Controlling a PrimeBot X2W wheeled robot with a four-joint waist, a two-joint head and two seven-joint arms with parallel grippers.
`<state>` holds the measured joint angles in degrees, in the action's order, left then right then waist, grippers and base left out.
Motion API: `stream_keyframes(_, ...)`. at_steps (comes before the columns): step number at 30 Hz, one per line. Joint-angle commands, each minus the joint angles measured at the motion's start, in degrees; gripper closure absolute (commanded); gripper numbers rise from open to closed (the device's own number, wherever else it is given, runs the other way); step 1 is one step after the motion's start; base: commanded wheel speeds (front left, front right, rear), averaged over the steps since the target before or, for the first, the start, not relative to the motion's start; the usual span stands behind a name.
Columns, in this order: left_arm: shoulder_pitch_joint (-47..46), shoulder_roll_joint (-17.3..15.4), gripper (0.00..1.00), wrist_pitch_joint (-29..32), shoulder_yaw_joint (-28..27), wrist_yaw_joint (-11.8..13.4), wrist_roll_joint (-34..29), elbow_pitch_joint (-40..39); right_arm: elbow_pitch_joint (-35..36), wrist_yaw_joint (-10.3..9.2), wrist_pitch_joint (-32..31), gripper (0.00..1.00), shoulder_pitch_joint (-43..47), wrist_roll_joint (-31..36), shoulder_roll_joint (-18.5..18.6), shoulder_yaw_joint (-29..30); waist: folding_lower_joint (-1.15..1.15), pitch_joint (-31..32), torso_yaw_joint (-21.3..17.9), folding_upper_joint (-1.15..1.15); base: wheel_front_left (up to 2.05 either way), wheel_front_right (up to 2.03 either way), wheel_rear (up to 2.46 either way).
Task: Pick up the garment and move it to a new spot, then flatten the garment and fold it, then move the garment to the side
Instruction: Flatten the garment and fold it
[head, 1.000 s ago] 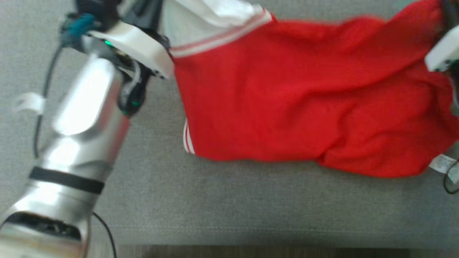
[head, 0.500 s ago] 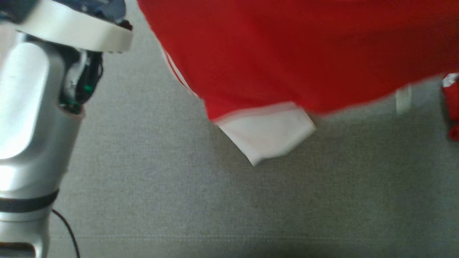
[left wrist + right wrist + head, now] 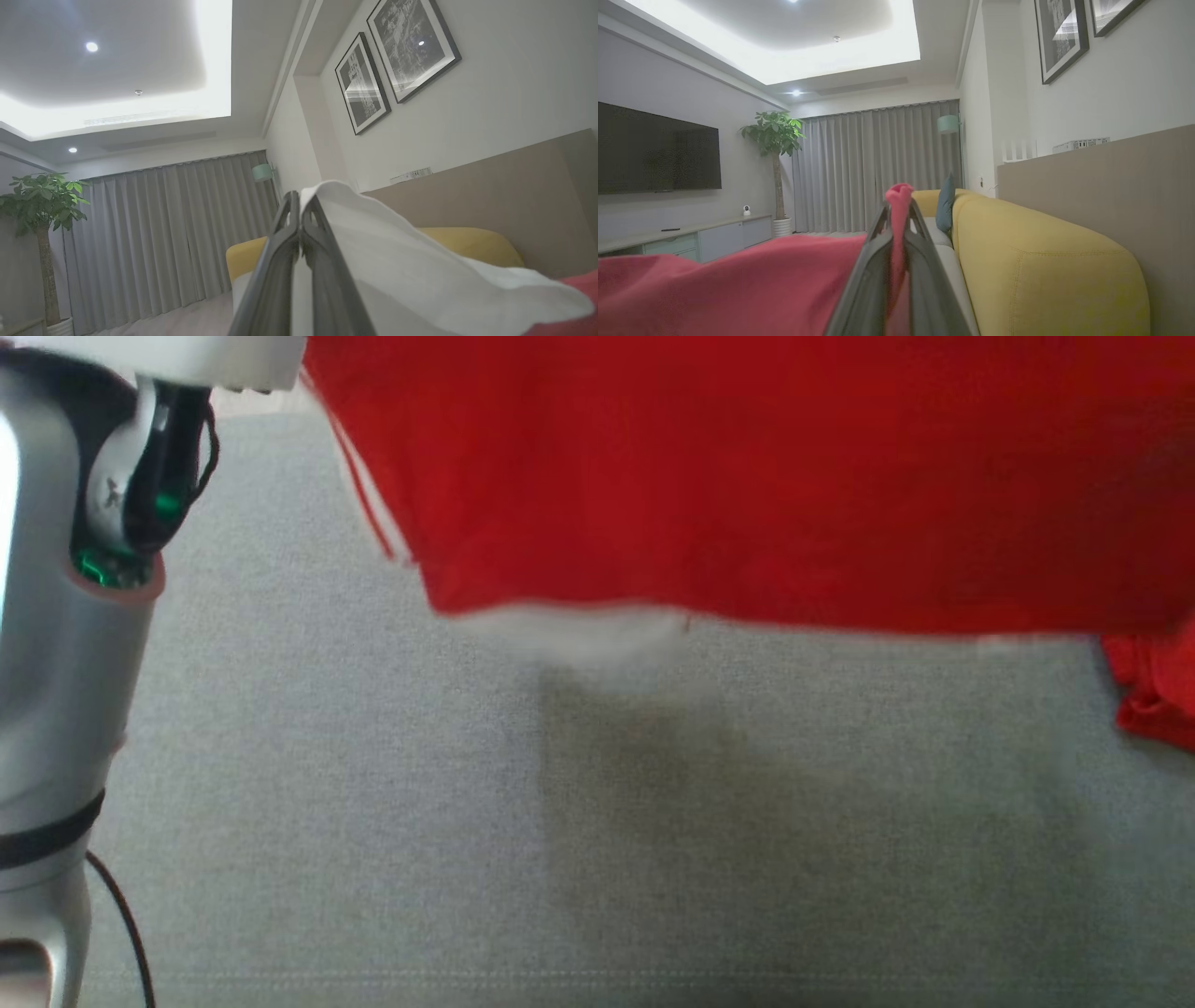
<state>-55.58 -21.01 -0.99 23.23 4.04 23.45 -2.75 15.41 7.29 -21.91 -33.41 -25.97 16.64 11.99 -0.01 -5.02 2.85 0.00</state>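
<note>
Garment (image 3: 747, 476) pinched by left tool (image 3: 302, 199), right tool (image 3: 899, 208), hanging between.

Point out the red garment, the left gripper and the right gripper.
red garment (image 3: 747, 476): head view, on its hanging red body.
left gripper (image 3: 302, 205): left wrist view, between fingertips shut on its white cloth.
right gripper (image 3: 899, 212): right wrist view, between fingertips shut on its red cloth.

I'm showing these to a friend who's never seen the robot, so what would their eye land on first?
The red garment spans the top of the head view, stretched above a grey surface and casting a shadow on it. In the wrist views, the left gripper is shut on its white part and the right gripper on red cloth, with a yellow sofa beside the right one.
</note>
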Motion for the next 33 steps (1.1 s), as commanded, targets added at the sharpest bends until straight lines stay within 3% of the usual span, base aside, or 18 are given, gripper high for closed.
stream_keyframes(1,-3.7,-2.2,1.00,1.0,-2.3,0.2,0.5,-0.1,0.7,0.20,-0.5,1.00,-1.3,-0.6,-0.2,-0.9,0.01,0.1,0.0,0.00,0.00,0.00,0.00)
stream_keyframes(8,-5.6,-0.3,1.00,0.5,-1.3,-1.2,2.1,7.9,-5.0,0.20,-0.7,1.00,-4.3,-2.2,-1.0,-3.1,0.01,-1.3,0.1,0.00,0.00,0.00,0.00)
stream_keyframes(14,-12.4,1.7,1.00,-3.3,-0.2,-3.6,1.4,22.6,-17.0,0.20,2.9,1.00,-13.6,-2.5,-3.2,-6.8,0.01,-3.8,-0.9,0.00,0.00,0.00,0.00)
stream_keyframes(20,-22.5,2.3,1.00,-9.4,0.0,-5.3,-0.8,38.4,-33.4,0.20,11.1,1.00,-26.6,-1.7,-6.6,-11.9,0.01,-7.0,-3.4,0.00,0.00,0.00,0.00)
stream_keyframes(26,-30.5,2.8,1.00,-12.6,-0.8,-5.1,-1.9,46.5,-45.8,0.20,20.7,1.00,-37.3,-1.1,-9.1,-16.5,0.01,-11.3,-4.7,0.00,0.00,0.00,0.00)
stream_keyframes(33,-32.6,7.4,1.00,-13.7,-2.9,-5.9,1.4,58.9,-63.9,0.20,31.7,1.00,-44.6,-2.4,-10.9,-23.0,0.01,-18.4,-2.4,0.00,0.00,0.00,0.00)
